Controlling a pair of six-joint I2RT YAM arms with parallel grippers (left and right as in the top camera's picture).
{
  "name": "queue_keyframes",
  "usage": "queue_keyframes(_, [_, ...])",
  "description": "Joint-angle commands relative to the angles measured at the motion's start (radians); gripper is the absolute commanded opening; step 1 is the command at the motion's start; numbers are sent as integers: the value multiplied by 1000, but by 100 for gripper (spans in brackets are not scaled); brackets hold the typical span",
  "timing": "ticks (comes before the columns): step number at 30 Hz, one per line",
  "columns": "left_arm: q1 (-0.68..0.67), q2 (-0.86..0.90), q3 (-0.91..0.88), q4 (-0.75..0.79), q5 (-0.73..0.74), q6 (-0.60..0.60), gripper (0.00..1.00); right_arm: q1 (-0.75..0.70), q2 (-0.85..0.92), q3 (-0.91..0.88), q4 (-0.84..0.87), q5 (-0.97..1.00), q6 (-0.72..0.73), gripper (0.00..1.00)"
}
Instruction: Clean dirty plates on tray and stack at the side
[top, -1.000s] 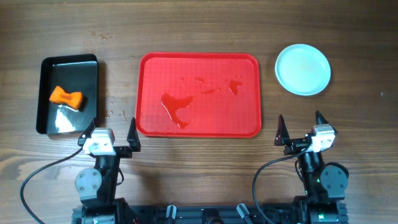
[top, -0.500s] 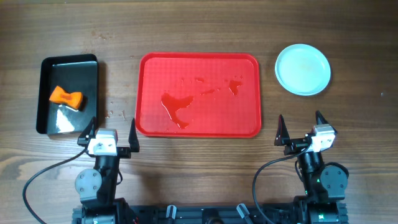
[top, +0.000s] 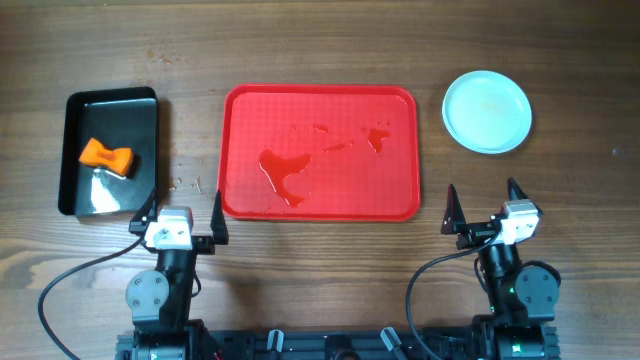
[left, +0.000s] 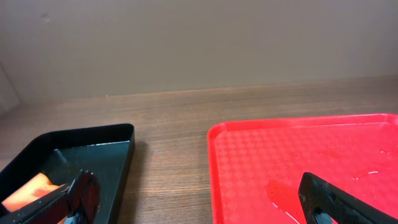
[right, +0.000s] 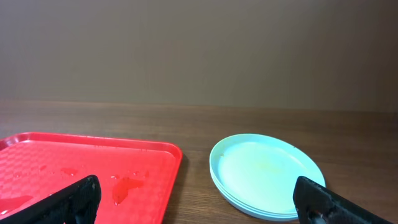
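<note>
— Where's the overhead camera?
— Straight above the counter (top: 320, 40), looking down from far enough to hold the whole red tray (top: 250, 120).
— And the wrist views?
— Low, close and level. Left shares the tray's left end, right its right end and the plates (right: 267, 174) beside it.

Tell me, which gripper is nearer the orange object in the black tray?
Left. The left gripper sits by the black tray, at its near corner, close to the orange object; the right gripper is far off, beyond the red tray.
</note>
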Motion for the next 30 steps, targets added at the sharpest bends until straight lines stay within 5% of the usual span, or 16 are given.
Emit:
queue_keyframes(1, [-10,-12,-5,-11,-39,-10,100,-5,-12,0,2,10,-8,100])
queue_keyframes(11, [-42,-12,-5,-2,-153,-109,100,-5,-12,0,2,10,-8,100])
queue_keyframes(30, [-42,-12,-5,-3,-145,-111,100,-5,-12,0,2,11,-8,100])
